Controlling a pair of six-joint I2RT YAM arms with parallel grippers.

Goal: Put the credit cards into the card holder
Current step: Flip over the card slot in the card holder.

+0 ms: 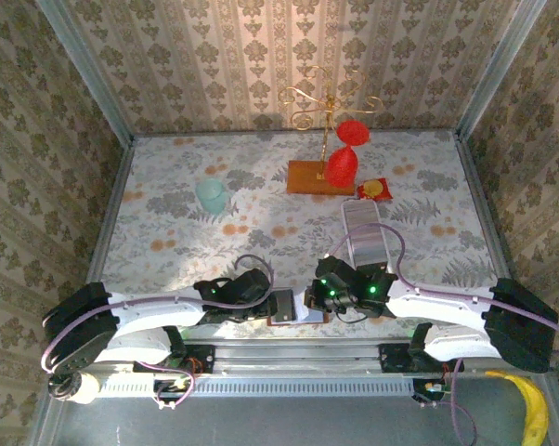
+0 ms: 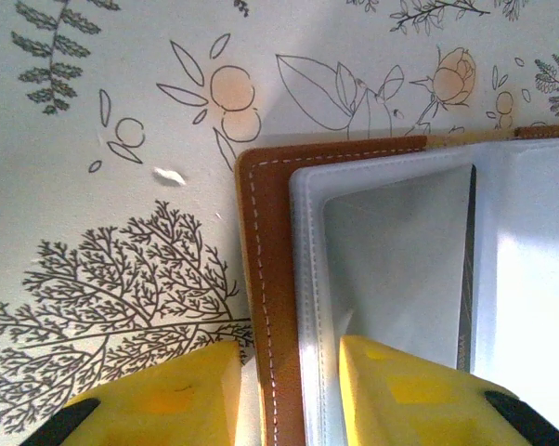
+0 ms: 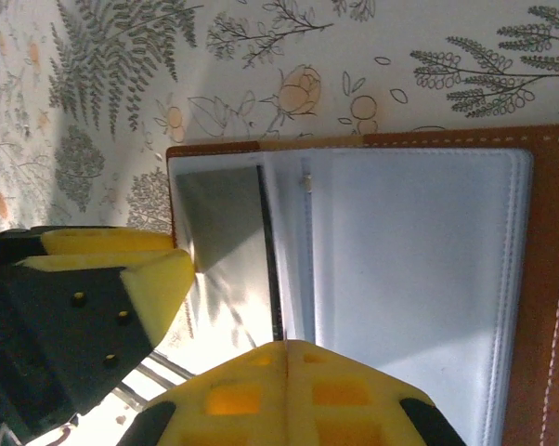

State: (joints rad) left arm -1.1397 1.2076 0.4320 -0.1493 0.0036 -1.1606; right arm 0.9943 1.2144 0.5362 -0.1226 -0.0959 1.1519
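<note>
The orange-brown card holder [image 1: 287, 308] lies open and flat at the table's near edge, between both grippers. Its grey pockets [image 3: 409, 260] face up inside the stitched leather rim [image 2: 261, 242]. My right gripper [image 3: 286, 351] is shut with no card seen in it; one credit card [image 3: 271, 251] lies flat in the left pocket, its edge seen as a thin dark line; the same card [image 2: 467, 269] shows in the left wrist view. My left gripper [image 2: 289, 372] straddles the holder's left edge, jaws apart, one finger [image 2: 168, 395] over the cloth and the other on the pocket. No other credit cards are seen.
The cards' long white tray [image 1: 346, 212] lies right of centre. Behind it are a red-and-yellow packet [image 1: 374, 189], a wooden stand base [image 1: 307, 177] with gold hooks and red items, and a teal cup [image 1: 211, 193]. A banana [image 1: 535, 409] lies below the table edge at right.
</note>
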